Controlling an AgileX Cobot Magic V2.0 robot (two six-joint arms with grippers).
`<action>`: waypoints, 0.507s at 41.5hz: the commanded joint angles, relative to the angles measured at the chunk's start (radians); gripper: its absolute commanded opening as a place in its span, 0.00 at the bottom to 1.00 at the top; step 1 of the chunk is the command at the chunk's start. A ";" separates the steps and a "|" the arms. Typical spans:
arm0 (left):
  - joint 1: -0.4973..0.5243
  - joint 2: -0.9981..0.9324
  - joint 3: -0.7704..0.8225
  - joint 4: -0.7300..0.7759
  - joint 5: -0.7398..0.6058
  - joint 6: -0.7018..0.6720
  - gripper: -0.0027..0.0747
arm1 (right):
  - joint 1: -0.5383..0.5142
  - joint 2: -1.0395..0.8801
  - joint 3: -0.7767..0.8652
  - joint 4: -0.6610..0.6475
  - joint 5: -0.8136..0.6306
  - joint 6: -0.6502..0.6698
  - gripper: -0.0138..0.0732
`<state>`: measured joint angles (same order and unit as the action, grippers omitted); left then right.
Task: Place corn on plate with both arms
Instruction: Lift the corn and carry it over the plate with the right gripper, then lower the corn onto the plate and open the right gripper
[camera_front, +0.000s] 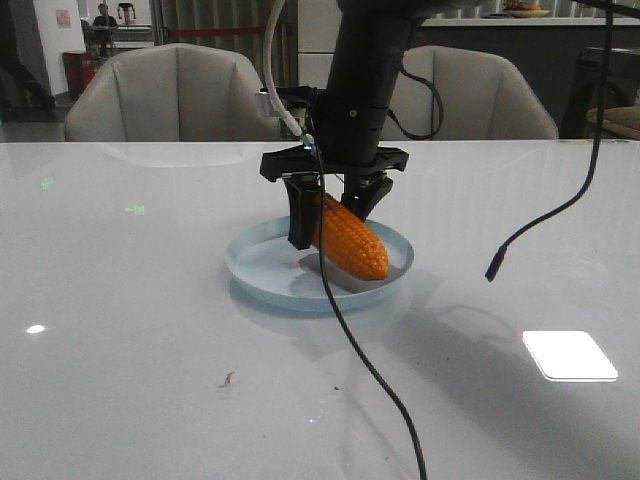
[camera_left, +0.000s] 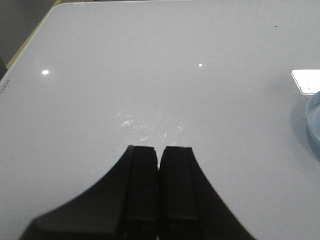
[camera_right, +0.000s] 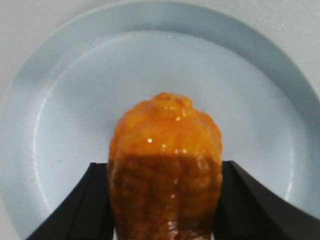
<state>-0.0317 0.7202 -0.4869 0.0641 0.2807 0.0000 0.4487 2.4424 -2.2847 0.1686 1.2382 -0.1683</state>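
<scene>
glossy white table (camera_front: 130, 330), grey chairs (camera_front: 170, 95) behind — right claw (camera_front: 335, 215) grips corn (camera_front: 350, 237) over plate (camera_front: 255, 265); left claw (camera_left: 160, 192) closed.

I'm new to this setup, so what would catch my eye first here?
The orange corn, tilted over the pale blue plate mid-table, gripped by the right gripper. Then the left gripper, shut on nothing above bare table.

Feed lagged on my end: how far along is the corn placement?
Nearly done. The corn is over the plate, tilted, its tip down at the plate's surface. The right gripper is shut on its upper end, so release and retreat remain. The left gripper is shut, empty, over bare table.
</scene>
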 joint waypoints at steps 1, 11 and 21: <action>0.002 -0.006 -0.029 -0.007 -0.071 0.000 0.15 | -0.001 -0.075 -0.033 0.016 0.045 -0.001 0.44; 0.002 -0.006 -0.029 -0.007 -0.071 0.000 0.15 | -0.001 -0.075 -0.033 0.027 0.041 -0.002 0.71; 0.002 -0.006 -0.029 -0.007 -0.071 0.000 0.15 | -0.001 -0.075 -0.033 0.031 0.044 -0.002 0.72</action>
<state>-0.0317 0.7202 -0.4869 0.0641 0.2807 0.0000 0.4487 2.4424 -2.2847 0.1739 1.2382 -0.1683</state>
